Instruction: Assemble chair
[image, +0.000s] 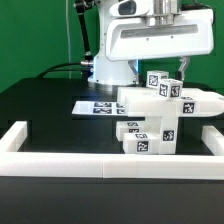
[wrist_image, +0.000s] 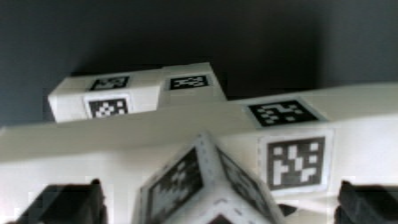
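Exterior view: the arm's upper links run out of the frame at the top. The gripper hangs below the big white wrist housing, straight above the chair, and its fingertips stand apart on either side of the topmost tagged blocks, with gaps between. The fingers are spread wide, not pinching. The chair is a stack of white blocky parts on the black table, toward the exterior view's right and just behind the front run of the white border rail. One long piece sticks out sideways toward the exterior view's right and nearly reaches the frame edge. The marker board lies flat behind the chair, partly hidden by it.

Wrist view: blurry and close. Both fingertips are dark shapes cut off at the frame edge, one at each corner. Between them stands a tagged block of the chair, seen corner-on. The fingers sit on either side of that block, but the gripper is open, not pinching it. Behind it a long white slab crosses the frame, and another tagged block lies past that, against the dark table.
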